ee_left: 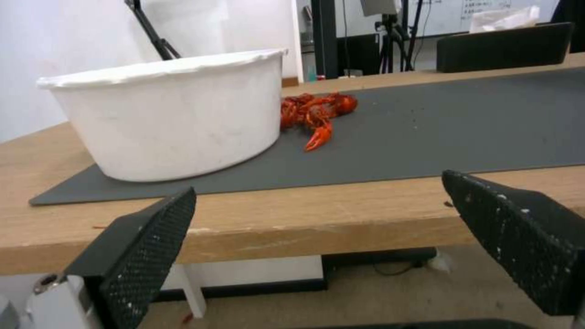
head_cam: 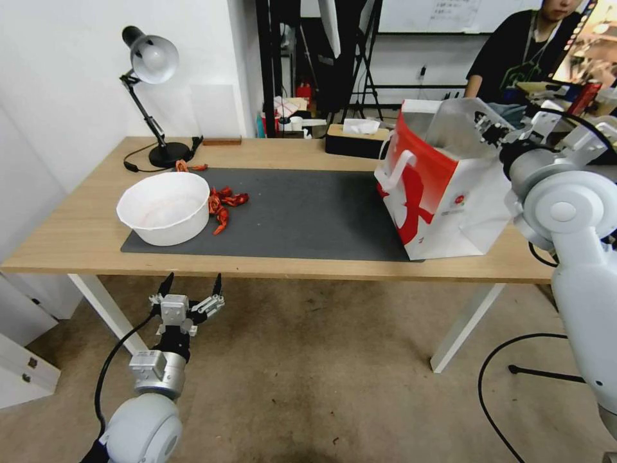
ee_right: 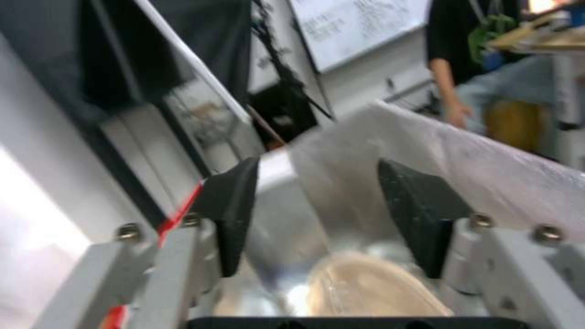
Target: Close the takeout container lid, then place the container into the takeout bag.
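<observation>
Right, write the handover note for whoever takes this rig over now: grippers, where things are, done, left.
Left gripper: open, empty, held level just in front of the table's front edge, near the white bowl.
Right gripper: open, holding nothing, at the mouth of the takeout bag.
The bag stands upright at the right end of the dark mat. The right wrist view shows a pale rounded item low inside its silvery lining, too blurred to identify.
Done: apparently the drop into the bag, unconfirmed.
Left: check the container is inside, and its lid shut.
</observation>
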You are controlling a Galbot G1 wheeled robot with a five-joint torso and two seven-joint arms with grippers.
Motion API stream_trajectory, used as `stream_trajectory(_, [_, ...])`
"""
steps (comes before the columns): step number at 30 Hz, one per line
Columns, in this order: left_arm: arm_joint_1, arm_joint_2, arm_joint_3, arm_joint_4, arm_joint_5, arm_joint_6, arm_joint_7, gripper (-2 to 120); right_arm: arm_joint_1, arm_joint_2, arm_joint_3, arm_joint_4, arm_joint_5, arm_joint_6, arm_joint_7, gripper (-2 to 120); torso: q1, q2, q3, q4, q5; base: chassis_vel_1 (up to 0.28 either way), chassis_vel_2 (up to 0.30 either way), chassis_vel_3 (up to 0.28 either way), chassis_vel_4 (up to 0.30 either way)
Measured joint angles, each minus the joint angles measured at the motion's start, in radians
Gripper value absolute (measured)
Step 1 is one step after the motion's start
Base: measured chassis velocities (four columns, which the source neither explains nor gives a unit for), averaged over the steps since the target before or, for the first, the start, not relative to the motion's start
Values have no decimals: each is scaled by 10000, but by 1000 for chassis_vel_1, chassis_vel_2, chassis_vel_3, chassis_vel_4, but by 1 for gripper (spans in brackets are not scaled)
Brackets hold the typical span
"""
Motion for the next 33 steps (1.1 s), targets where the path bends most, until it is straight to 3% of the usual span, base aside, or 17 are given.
stream_trajectory(5, [9,-5,-3,-15,-2,-3,0,100,-365,-199,156,338,221,1168,-1553,73,0,0,-1,0,-2,0,0,0,0])
stream_trajectory(7, [20,-18,-4,-24,-2,-6,1,100,-924,-347,230,662,221,1796,-2852,85,0,0,-1,-2,-1,0,0,0,0])
stream_trajectory(9, [24,-22,-5,-25,-3,-6,1,100,-1022,-372,237,713,197,1893,-3088,87,0,0,-1,-2,0,0,0,0,0])
stream_trajectory(10, [44,-37,-12,-29,-3,-8,1,100,-1573,-496,259,1004,-21,2225,-4033,95,0,0,-1,1,-1,0,0,0,0])
stream_trajectory(11, [44,-37,-12,-29,-3,-8,1,100,-1573,-496,259,1004,-21,2225,-4033,95,0,0,-1,1,-1,0,0,0,0])
stream_trajectory(15, [89,-97,-38,-60,4,-17,1,100,-3132,-742,210,1869,-1359,3017,-5854,100,0,1,-1,-2,-1,0,0,0,0])
stream_trajectory(17, [91,-106,-39,-63,9,-17,1,100,-3353,-758,180,1983,-1677,3146,-6051,100,0,0,-2,-2,0,0,0,0,0])
stream_trajectory(19, [104,-153,-41,-85,29,-18,0,100,-4293,-759,108,2405,-3103,3694,-6835,100,-1,1,-2,0,-1,0,0,0,0])
stream_trajectory(21, [110,-170,-42,-90,37,-18,-1,100,-4553,-740,94,2504,-3547,3833,-6957,100,0,1,-1,0,-2,0,0,0,0])
stream_trajectory(23, [124,-231,-43,-92,62,-21,0,100,-5542,-554,24,2774,-5263,4364,-7199,100,-1,1,-2,-2,-1,0,0,0,0])
stream_trajectory(25, [124,-239,-44,-91,64,-21,0,100,-5635,-528,10,2794,-5415,4399,-7193,100,-1,1,-2,-2,-1,0,0,0,0])
stream_trajectory(27, [126,-291,-43,-91,70,-22,-2,100,-6368,-229,-151,2886,-6850,4669,-6831,100,-1,1,-1,-1,-2,0,0,0,0])
stream_trajectory(29, [126,-312,-40,-92,73,-22,-1,100,-6579,-116,-206,2887,-7294,4751,-6672,100,-1,1,-1,0,-1,0,0,0,0])
stream_trajectory(30, [125,-346,-35,-93,78,-22,-1,100,-7016,114,-395,2904,-8198,4833,-6145,100,-1,1,0,0,-1,0,0,0,0])
stream_trajectory(33, [122,-377,-32,-93,81,-22,-1,100,-7412,316,-595,2904,-8899,4879,-5659,100,-1,1,-1,-1,0,0,0,0,0])
